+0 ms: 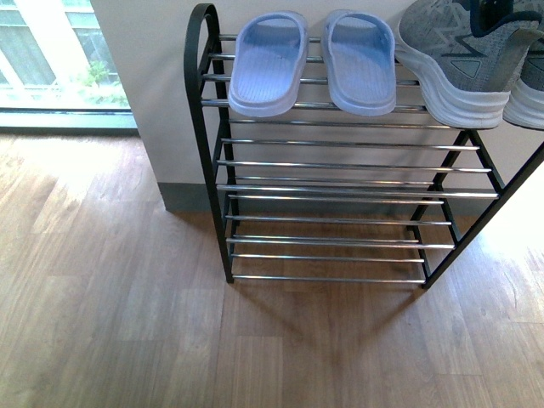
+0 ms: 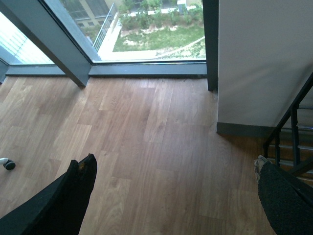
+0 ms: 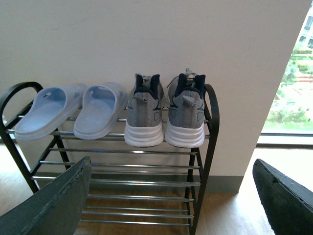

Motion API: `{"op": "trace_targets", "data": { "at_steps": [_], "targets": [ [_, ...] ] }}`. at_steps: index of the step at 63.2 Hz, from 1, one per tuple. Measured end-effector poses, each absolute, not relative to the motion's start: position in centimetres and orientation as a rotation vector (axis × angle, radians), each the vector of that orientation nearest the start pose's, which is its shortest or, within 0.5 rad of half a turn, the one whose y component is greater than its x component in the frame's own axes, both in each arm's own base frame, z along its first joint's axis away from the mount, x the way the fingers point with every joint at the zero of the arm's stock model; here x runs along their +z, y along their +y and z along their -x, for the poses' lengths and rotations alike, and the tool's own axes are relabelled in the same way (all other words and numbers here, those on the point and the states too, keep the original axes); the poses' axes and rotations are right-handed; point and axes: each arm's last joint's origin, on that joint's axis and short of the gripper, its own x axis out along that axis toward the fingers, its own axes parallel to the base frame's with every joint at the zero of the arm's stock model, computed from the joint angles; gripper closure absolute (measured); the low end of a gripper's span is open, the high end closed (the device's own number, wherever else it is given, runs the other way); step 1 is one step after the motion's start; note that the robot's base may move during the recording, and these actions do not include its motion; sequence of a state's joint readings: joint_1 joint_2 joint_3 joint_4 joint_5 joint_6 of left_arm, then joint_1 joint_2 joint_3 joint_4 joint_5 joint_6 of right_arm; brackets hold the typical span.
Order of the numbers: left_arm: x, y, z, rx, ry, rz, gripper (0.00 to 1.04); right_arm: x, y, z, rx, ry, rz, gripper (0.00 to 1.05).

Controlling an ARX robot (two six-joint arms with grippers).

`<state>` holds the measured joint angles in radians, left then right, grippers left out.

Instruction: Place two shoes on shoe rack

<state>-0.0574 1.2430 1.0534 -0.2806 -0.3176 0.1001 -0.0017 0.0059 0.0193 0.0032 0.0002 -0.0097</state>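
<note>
Two grey knit shoes stand side by side on the top tier of the black shoe rack (image 3: 211,122), heels toward my right wrist camera: one shoe (image 3: 145,115) and the other shoe (image 3: 187,112). In the front view one shoe (image 1: 463,59) shows at the top right with the second shoe (image 1: 529,93) cut by the edge, on the shoe rack (image 1: 204,144). My right gripper (image 3: 171,196) is open and empty, back from the rack. My left gripper (image 2: 176,196) is open over bare floor, with the shoe rack (image 2: 293,127) at the side.
A pair of light blue slippers (image 1: 310,59) lies on the top tier beside the shoes. The lower tiers hold nothing. A white wall (image 1: 153,85) stands behind the rack, with floor-to-ceiling windows (image 2: 146,34) to the side. A small castor (image 2: 7,164) sits on the wooden floor.
</note>
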Motion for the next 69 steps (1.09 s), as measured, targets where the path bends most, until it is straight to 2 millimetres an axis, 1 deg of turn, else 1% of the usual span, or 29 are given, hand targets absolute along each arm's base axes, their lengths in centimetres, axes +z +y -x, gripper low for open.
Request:
{"op": "trace_targets", "data": {
  "at_steps": [4, 7, 12, 19, 20, 21, 22, 24, 25, 27, 31, 35, 37, 40, 42, 47, 51, 52, 69],
  "targets": [
    [32.2, -0.2, -24.9, 0.285, 0.441, -0.169, 0.09, 17.0, 0.0, -9.7, -0.002, -0.017, 0.010, 0.09],
    [32.3, 0.1, -23.7, 0.304, 0.424, -0.156, 0.09, 17.0, 0.0, -9.7, -0.002, -0.017, 0.010, 0.09],
    [32.9, 0.3, -23.0, 0.318, 0.396, -0.138, 0.09, 17.0, 0.0, -9.7, -0.001, -0.017, 0.010, 0.09],
    [32.7, 0.3, -23.1, 0.313, 0.398, -0.130, 0.09, 17.0, 0.0, -9.7, -0.002, -0.017, 0.010, 0.09],
    [32.5, 0.3, -23.2, 0.281, 0.371, -0.113, 0.12, 17.0, 0.0, -9.7, -0.002, -0.017, 0.010, 0.09],
    [32.2, 0.3, -23.1, 0.215, 0.302, -0.077, 0.16, 17.0, 0.0, -9.7, -0.002, -0.017, 0.010, 0.09],
    [32.1, 0.3, -23.1, 0.199, 0.287, -0.071, 0.17, 17.0, 0.0, -9.7, -0.002, -0.017, 0.010, 0.09],
    [31.2, 0.1, -22.7, 0.093, 0.170, -0.036, 0.25, 17.0, 0.0, -9.7, -0.003, -0.017, 0.009, 0.09],
    [31.1, 0.1, -22.5, 0.074, 0.145, -0.032, 0.27, 17.0, 0.0, -9.7, -0.004, -0.017, 0.009, 0.09],
    [30.2, -0.1, -21.9, 0.021, 0.068, -0.020, 0.34, 17.0, 0.0, -9.7, -0.001, -0.017, 0.009, 0.09],
    [29.0, -0.1, -20.9, -0.004, 0.001, -0.014, 0.45, 17.0, 0.0, -9.7, -0.001, -0.017, 0.009, 0.09],
    [27.7, -0.1, -20.1, -0.003, -0.015, -0.010, 0.56, 17.0, 0.0, -9.7, -0.002, -0.017, 0.009, 0.09],
    [26.8, 0.0, -19.6, 0.001, -0.011, -0.009, 0.63, 17.0, 0.0, -9.7, -0.002, -0.017, 0.008, 0.09],
    [25.9, 0.0, -19.1, 0.000, -0.003, -0.008, 0.70, 17.0, 0.0, -9.7, -0.002, -0.017, 0.008, 0.09],
    [25.1, 0.0, -18.7, 0.000, 0.004, -0.007, 0.77, 17.0, 0.0, -9.7, -0.002, -0.017, 0.008, 0.09],
    [23.9, 0.0, -18.0, -0.002, 0.009, -0.006, 0.90, 17.0, 0.0, -9.7, -0.002, -0.017, 0.008, 0.09],
    [23.0, 0.0, -17.3, -0.002, 0.009, -0.006, 1.02, 17.0, 0.0, -9.7, -0.002, -0.017, 0.008, 0.09],
    [22.8, 0.0, -17.1, -0.002, 0.008, -0.001, 1.04, 17.0, 0.0, -9.7, -0.002, -0.017, 0.008, 0.09],
    [20.3, 0.0, -15.1, -0.002, 0.007, -0.002, 1.04, 17.0, 0.0, -9.7, -0.002, -0.017, 0.008, 0.09]
  ]
}}
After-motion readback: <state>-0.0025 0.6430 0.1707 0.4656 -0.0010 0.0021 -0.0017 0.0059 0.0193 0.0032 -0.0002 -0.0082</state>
